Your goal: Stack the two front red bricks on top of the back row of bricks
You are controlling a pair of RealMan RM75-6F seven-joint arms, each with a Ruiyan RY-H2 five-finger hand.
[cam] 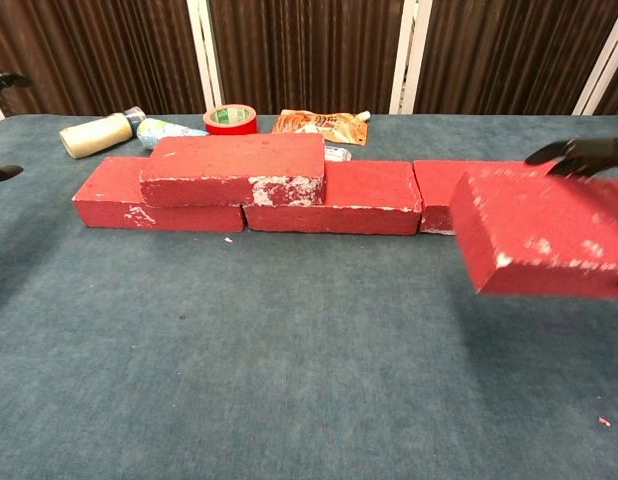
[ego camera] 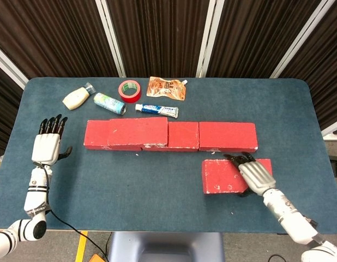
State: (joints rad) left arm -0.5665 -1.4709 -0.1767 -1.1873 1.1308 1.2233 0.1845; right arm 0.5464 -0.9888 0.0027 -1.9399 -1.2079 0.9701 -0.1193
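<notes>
My right hand grips a red brick by its long sides and holds it in the air, in front of the right end of the back row. In the chest view this brick hangs at the right edge, covering part of the row's right brick; only fingertips of the hand show above it. One red brick lies stacked on the row's left part. My left hand is open, fingers spread, left of the row and touching nothing.
Behind the row lie a cream bottle, a small patterned bottle, a red tape roll, an orange pouch and a toothpaste tube. Blue cloth covers the table.
</notes>
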